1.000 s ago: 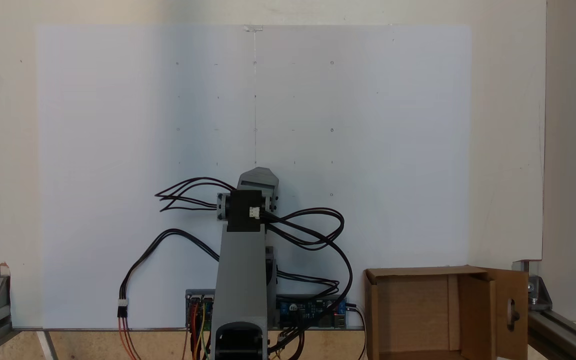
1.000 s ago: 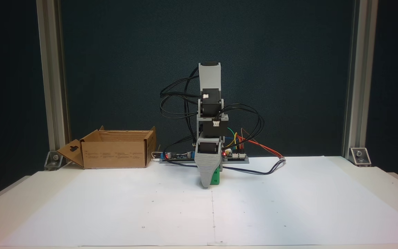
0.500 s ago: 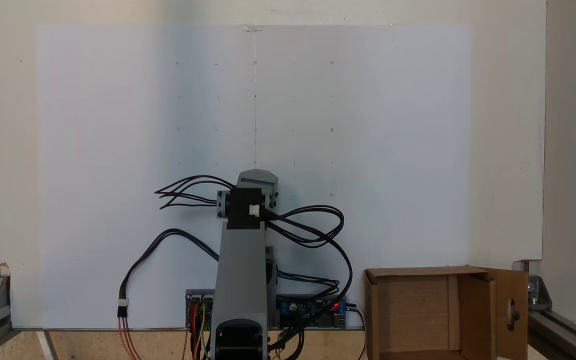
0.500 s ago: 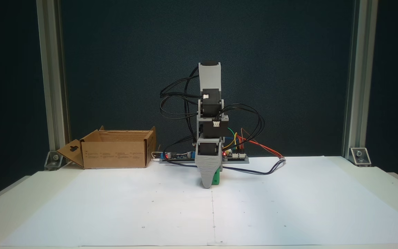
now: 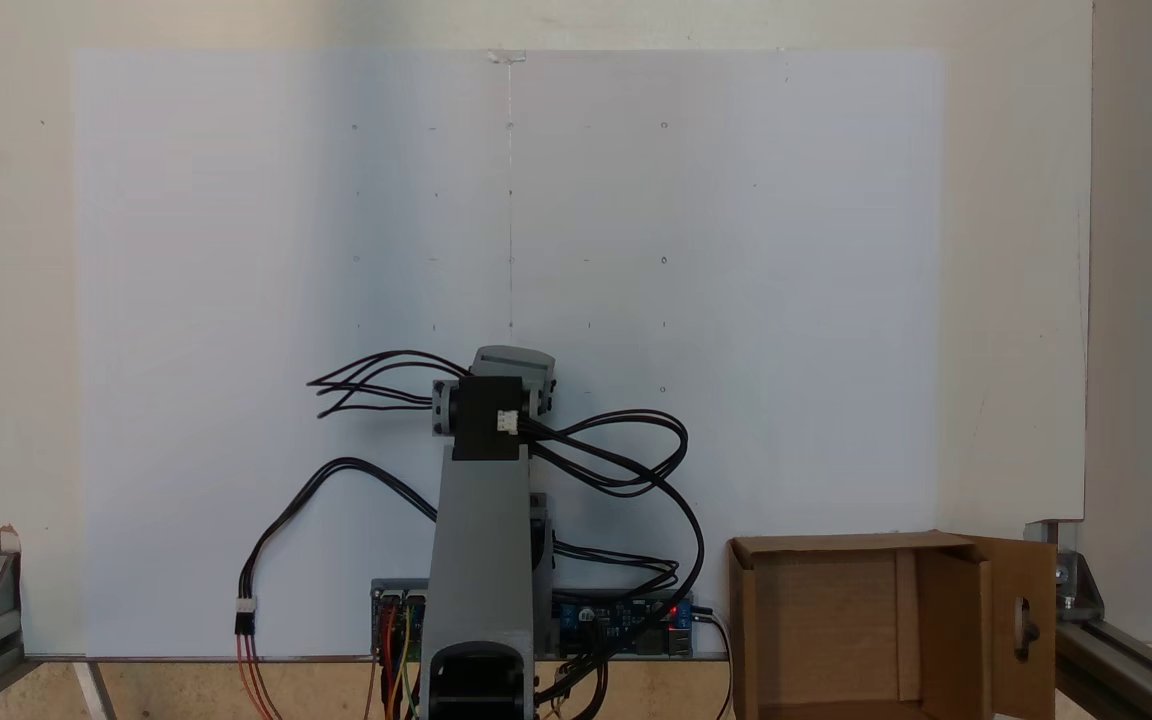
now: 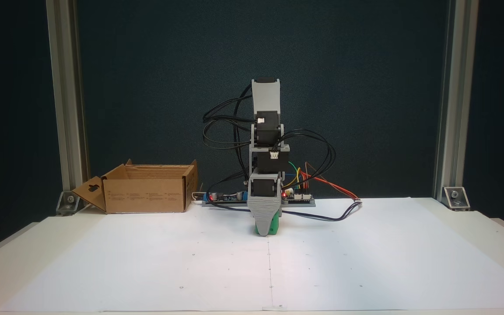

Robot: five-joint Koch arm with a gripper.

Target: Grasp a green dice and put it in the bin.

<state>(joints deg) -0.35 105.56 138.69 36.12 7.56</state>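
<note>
The green dice (image 6: 274,227) is at the middle of the white paper, just in front of the arm's base. It is mostly hidden behind the grey front jaw of my gripper (image 6: 266,232), with green showing on both sides of the jaw's tip. The gripper points straight down over the dice. Its jaws lie one behind the other, so the gap between them is hidden. From above, the arm's wrist (image 5: 511,365) hides the dice, but the grey front jaw sticks out past it. The bin (image 6: 147,192) is an open cardboard box at the left rear in one fixed view and at the lower right (image 5: 836,545) in the other.
Black cable loops (image 5: 626,450) hang around the arm. Circuit boards (image 6: 298,199) with coloured wires lie beside the base. Aluminium frame posts (image 6: 66,109) stand at the table's rear corners. The white paper sheet (image 6: 365,262) covers the table in front of the arm.
The grey front jaw has closed in slightly toward the base. The grey jaw's tip now ends a little higher, and green shows on its left side as well as its right.
</note>
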